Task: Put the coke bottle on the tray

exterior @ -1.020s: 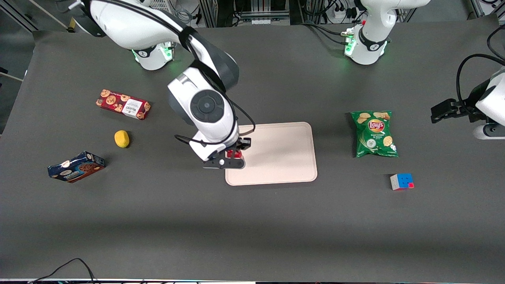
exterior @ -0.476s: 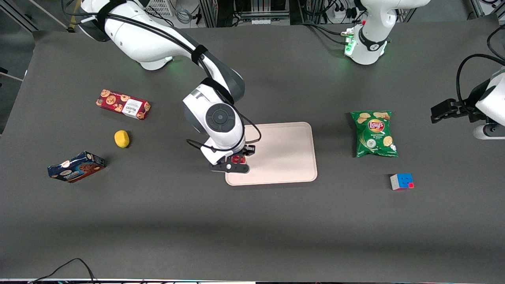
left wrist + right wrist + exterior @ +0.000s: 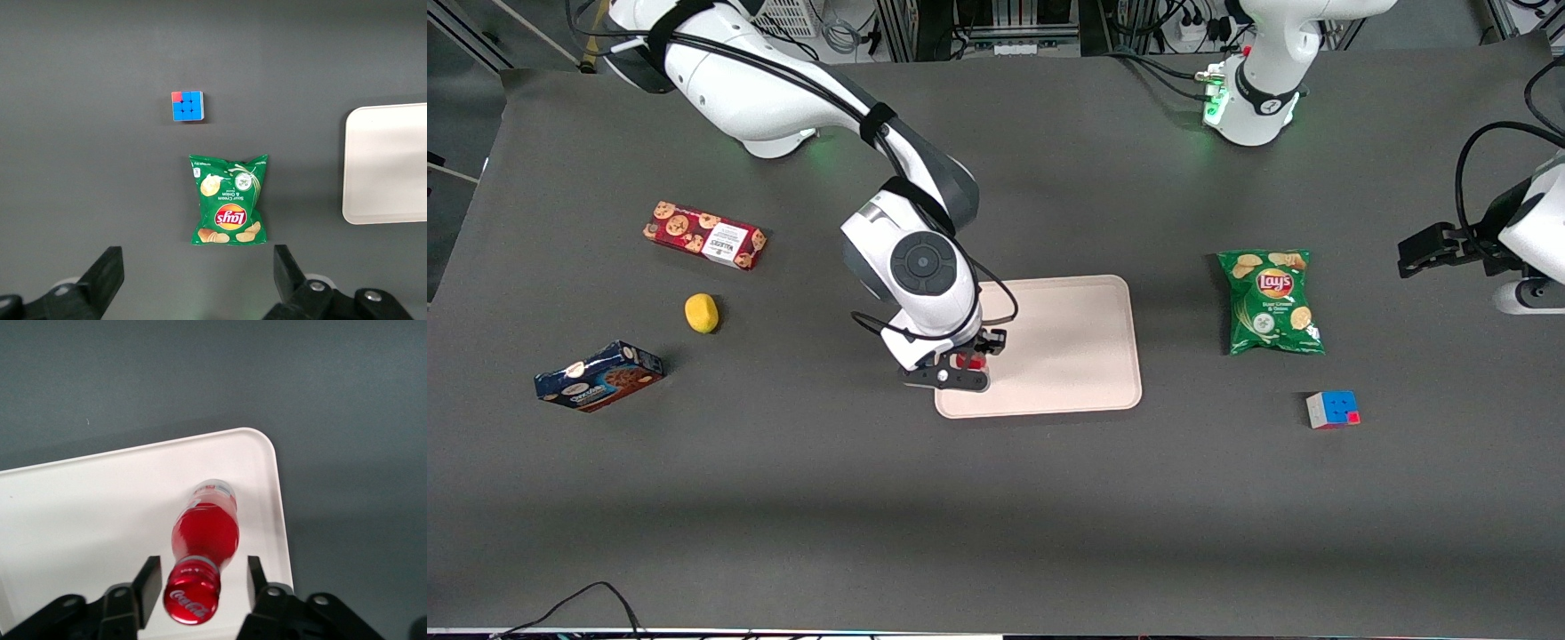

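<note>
The black two-finger claw (image 3: 197,581), spread, brackets a slim red plastic coke bottle (image 3: 203,540) on the pale beige tray (image 3: 80,520). Standing close to the tray's corner, the bottle could topple off if a finger brushes it.

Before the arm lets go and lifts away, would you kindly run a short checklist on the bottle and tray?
1. Coke bottle over the tray, not the table: ok.
2. Bottle upright, cap up: ok.
3. Bottle clear of the tray's rim: ok, though near a corner.
4. Base resting on the tray: ok.
5. Gripper released, its fingers apart from the cap: ok, gaps show on both sides.
</note>
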You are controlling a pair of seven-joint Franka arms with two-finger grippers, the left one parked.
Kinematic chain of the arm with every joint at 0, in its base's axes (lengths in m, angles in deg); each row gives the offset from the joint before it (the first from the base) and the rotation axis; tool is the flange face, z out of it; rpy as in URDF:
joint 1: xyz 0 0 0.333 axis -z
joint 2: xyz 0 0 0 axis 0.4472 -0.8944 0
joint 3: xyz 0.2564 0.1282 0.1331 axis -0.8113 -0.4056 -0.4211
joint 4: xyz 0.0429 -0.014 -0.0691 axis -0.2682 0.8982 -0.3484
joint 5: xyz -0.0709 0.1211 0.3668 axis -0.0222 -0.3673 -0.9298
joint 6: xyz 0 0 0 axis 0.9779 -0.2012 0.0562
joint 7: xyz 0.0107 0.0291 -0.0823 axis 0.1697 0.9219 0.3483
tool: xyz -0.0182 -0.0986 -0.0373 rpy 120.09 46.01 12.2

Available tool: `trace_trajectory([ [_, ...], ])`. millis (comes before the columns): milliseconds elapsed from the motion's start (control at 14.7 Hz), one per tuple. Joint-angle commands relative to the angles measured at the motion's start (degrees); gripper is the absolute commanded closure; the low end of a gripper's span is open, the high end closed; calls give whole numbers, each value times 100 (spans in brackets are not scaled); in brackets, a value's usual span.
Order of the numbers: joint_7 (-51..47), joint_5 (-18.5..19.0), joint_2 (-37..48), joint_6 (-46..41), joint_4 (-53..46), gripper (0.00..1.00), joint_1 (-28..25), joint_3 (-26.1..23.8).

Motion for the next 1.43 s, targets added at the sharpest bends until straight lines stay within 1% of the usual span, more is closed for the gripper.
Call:
trace_trajectory([
  [0, -202, 132, 162, 48, 85, 0, 7, 31],
  [136, -124, 115, 398, 13, 76, 0, 85, 13],
  [272, 43, 97, 811, -49, 93, 0, 305, -22],
  [408, 743, 62, 1259, -241, 172, 0, 681, -48],
  [544, 1464, -113, 1707, -443, 408, 0, 1095, -92],
  [680, 2386, -219, 2339, -585, 838, 0, 1376, 30],
  [748, 2539, -463, 2673, -568, 1101, 0, 1526, 214],
  [816, 2627, -901, 2981, -550, 1287, 0, 1553, 537],
  [884, 2750, -1218, 3236, -559, 1480, 0, 1545, 862],
  [952, 3082, -1352, 3474, -576, 1673, 0, 1562, 1075],
  [1020, 3564, -1379, 3641, -594, 1823, 0, 1571, 1312],
  [1088, 4038, -1432, 3808, -629, 2008, 0, 1571, 1679],
  [1156, 4443, -1702, 3958, -681, 2201, 0, 1597, 2014],
  [1224, 4839, -1853, 4038, -691, 2264, 0, 1659, 2278],
  [1361, 5045, -1837, 4047, -813, 2256, 0, 1686, 2648],
])
